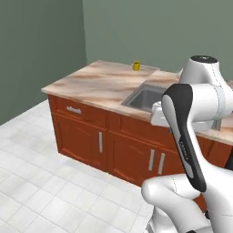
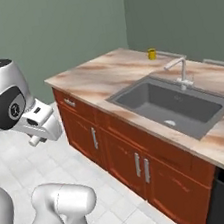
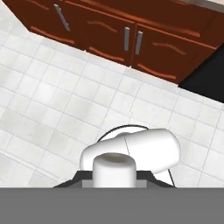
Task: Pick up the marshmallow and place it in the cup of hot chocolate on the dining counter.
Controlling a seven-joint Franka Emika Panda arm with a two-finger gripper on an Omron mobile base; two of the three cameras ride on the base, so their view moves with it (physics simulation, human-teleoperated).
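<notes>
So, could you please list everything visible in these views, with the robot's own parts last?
cup of hot chocolate: one, yellow, far edge of the dining counter, behind the sink.
dining counter: one, beige-pink marble top, red-brown base.
sink: one, grey, set in the counter.
faucet: one, pale metal, behind the sink.
cabinet handles: several, silver, on the doors.
floor: white tiles.
arm: one, white with dark joints, folded before the counter.

Both base views look forward and down from behind the arm, sharing the dining counter [image 1: 98, 84] and sink [image 2: 171, 105]. Hand view faces down, near the tiled floor [image 3: 57, 100] and cabinet doors [image 3: 131, 39].
</notes>
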